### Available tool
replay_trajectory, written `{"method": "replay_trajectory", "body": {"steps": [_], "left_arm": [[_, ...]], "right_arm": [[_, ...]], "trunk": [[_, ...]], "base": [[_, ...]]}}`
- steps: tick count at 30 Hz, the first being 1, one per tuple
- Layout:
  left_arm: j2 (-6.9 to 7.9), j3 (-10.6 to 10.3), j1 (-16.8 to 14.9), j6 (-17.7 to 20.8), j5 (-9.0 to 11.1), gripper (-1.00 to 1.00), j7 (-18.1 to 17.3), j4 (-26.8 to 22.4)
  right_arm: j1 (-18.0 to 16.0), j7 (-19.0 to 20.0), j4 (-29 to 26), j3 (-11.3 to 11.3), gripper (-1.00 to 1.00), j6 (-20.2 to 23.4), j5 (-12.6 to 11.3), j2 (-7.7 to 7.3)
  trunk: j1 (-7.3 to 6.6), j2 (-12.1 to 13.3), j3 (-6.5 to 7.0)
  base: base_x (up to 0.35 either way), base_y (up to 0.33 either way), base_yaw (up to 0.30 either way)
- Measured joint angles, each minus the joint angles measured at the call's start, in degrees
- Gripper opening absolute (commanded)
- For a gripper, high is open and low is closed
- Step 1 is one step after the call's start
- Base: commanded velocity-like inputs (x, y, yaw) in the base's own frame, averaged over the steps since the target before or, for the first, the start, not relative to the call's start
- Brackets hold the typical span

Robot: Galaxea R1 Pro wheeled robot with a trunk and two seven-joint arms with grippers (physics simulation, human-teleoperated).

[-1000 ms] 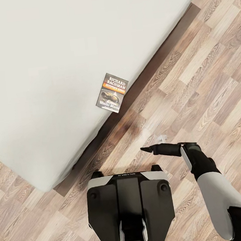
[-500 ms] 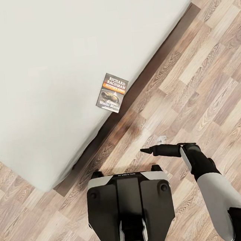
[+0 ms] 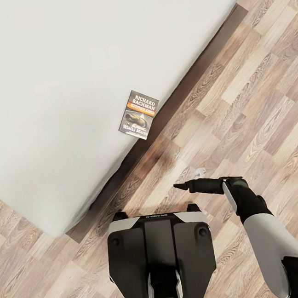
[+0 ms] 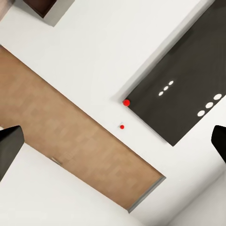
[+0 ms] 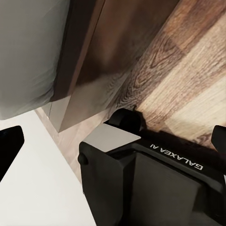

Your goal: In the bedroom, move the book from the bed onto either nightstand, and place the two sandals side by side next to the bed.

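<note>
The book (image 3: 138, 115) lies flat on the bed (image 3: 58, 80), close to the mattress edge nearest me, with its dark cover and orange band facing up. My right gripper (image 3: 183, 186) hovers over the floor just ahead of my base, pointing left, below and to the right of the book and well apart from it. The right wrist view shows that gripper (image 5: 113, 146) open and holding nothing, facing the bed's mattress (image 5: 28, 52) and dark frame (image 5: 94, 56). My left gripper (image 4: 113, 146) is open and empty too. The sandals and the nightstand are out of view.
My black and grey base (image 3: 160, 249) stands on the wood plank floor (image 3: 253, 86) beside the bed's corner. The bed's dark frame (image 3: 179, 90) runs diagonally along the mattress. The left wrist view faces a white wall with a brown panel (image 4: 70, 136) and a dark panel (image 4: 188, 89).
My right gripper has shifted a hair to the left and down. The book, the bed and the view stay as they were.
</note>
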Motion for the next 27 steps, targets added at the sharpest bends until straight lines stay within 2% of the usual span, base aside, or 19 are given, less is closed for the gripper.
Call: {"method": "replay_trajectory", "body": {"steps": [16,20,27], "left_arm": [[0.00,-0.02,0.00,-0.01,0.00,1.00,-0.02,0.02],[-1.28,0.44,-0.48,0.07,0.25,1.00,0.94,0.09],[-3.45,0.65,-0.78,0.22,0.30,1.00,3.18,0.17]], "right_arm": [[0.00,0.00,0.00,0.00,1.00,0.00,0.02,-0.02],[1.29,-0.90,-0.98,-1.01,1.00,0.00,0.19,0.02],[3.55,-2.85,-1.52,-1.48,1.00,0.11,0.29,0.07]], "trunk": [[0.00,0.00,0.00],[0.00,0.00,0.00],[0.00,0.00,0.00]], "base": [[0.000,0.000,0.000],[0.000,0.000,0.000],[0.000,0.000,0.000]]}}
